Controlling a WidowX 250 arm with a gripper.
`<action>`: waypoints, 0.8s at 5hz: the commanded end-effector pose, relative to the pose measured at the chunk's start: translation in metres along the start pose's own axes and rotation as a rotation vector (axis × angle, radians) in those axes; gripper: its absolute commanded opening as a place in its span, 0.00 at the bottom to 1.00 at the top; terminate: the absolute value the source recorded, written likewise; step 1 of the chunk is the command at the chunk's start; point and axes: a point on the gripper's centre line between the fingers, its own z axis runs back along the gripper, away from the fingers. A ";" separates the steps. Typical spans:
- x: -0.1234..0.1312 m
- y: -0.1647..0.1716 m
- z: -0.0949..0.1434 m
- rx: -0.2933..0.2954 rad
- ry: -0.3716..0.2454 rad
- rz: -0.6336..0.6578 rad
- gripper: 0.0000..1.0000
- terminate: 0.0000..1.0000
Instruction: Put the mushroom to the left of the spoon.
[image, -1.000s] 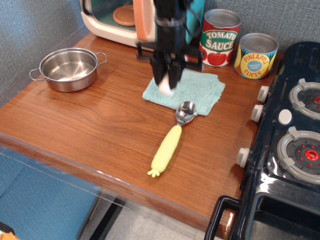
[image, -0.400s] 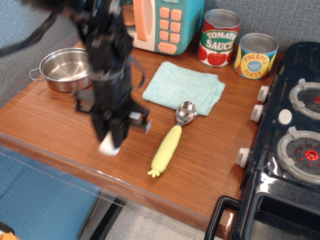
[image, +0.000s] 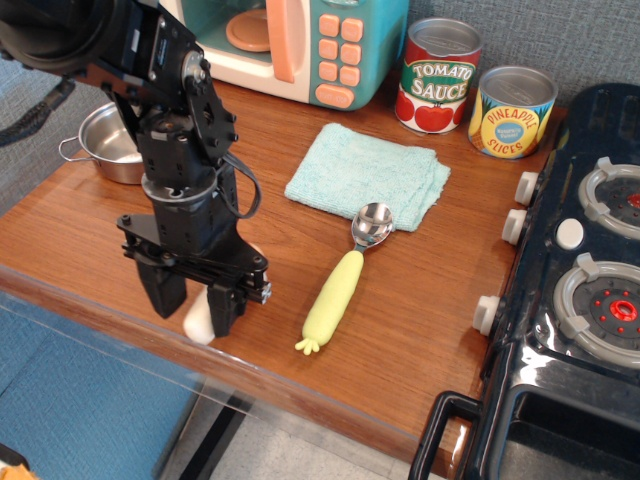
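The spoon (image: 340, 275) lies on the wooden table (image: 420, 300), its pale yellow handle toward the front edge and its metal bowl beside the towel. The mushroom (image: 200, 323) shows only as a cream-white stem between my fingers, near the table's front edge and to the left of the spoon. Its cap is hidden by the gripper. My gripper (image: 195, 305) points down over it with the fingers spread apart on either side of the stem, so it looks open.
A light green towel (image: 365, 178) lies behind the spoon. A steel pot (image: 108, 145) stands at the back left, partly hidden by the arm. A toy microwave (image: 310, 45), a tomato sauce can (image: 440, 75) and a pineapple can (image: 512, 112) line the back. A black toy stove (image: 580, 290) is at the right.
The gripper carried the mushroom from over the towel to the front left of the spoon, came lower, and its fingers have spread apart around the stem.
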 end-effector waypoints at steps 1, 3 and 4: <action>-0.001 -0.004 0.021 0.022 -0.069 -0.050 1.00 0.00; -0.009 -0.011 0.048 -0.004 -0.107 -0.081 1.00 0.00; -0.009 -0.011 0.048 -0.004 -0.107 -0.081 1.00 0.00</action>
